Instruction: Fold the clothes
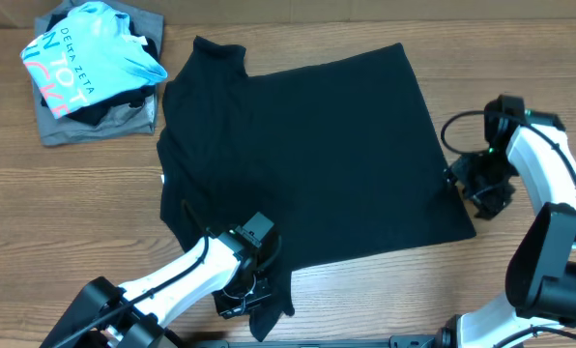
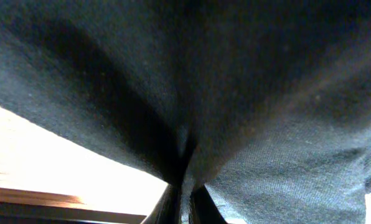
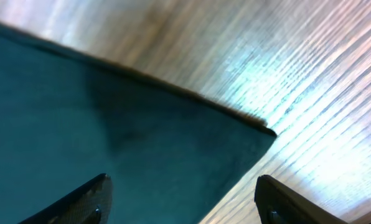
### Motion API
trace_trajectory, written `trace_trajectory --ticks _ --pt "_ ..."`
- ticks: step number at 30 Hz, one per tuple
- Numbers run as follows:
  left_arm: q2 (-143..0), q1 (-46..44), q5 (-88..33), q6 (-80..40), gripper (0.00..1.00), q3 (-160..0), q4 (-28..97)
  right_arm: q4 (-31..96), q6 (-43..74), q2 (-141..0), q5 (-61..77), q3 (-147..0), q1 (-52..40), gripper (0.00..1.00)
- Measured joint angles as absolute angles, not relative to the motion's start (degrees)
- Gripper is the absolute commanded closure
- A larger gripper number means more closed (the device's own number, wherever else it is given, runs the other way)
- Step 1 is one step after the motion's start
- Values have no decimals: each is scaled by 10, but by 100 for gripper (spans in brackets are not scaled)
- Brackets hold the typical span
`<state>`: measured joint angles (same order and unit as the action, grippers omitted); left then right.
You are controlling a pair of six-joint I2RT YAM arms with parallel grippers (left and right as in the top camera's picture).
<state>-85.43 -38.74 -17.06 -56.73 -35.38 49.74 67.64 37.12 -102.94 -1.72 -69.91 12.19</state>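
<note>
The black T-shirt (image 1: 302,145) lies spread over the middle of the wooden table (image 1: 394,290), mostly flat, with its near left part bunched and wrinkled.

The left gripper (image 1: 244,290) sits at the shirt's near left corner. In the left wrist view its fingers (image 2: 167,210) are pressed together, and a fold of the dark fabric is pinched in the narrow seam between them. The cloth rises from that pinch and fills almost the whole view, but this corner is still down at the table. A loose tail of fabric hangs just beside the gripper on the near side.

The right gripper (image 1: 476,188) is at the shirt's near right corner, by its right edge. In the right wrist view its fingers (image 3: 79,202) stand wide apart and hold nothing. One is over the fabric and the other is over bare wood just past the shirt's hem. The pointed corner of the shirt lies flat between them. I cannot tell whether either fingertip touches the cloth.

Off the shirt's far left corner, a light blue shirt (image 1: 80,58) printed DELTA ZETA rests on a grey garment (image 1: 100,124).
</note>
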Motion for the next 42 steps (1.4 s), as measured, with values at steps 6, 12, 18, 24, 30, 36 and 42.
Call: trace_trajectory --ticks 6,12,18,24,30,36,42 --pt "-854 -383 -174 -557 96 -353 497 624 381 -1029 -1 -630 132 27" --pt "-854 -383 -174 -552 96 -352 497 576 387 -1027 8 -585 131 41" --pt "-856 -382 -174 -548 96 -352 507 556 388 -1018 16 -572 131 43" --pt "-857 -381 -173 -536 96 -352 511 556 389 -1015 15 -569 132 40" --pt "-857 -381 -173 -535 96 -352 511 592 389 -1010 -5 -569 143 33" --pt "-857 -381 -173 -534 95 -352 511 638 370 -970 -22 -572 157 21" --pt "-857 -381 -173 -533 94 -352 511 635 360 -954 -24 -572 157 21"
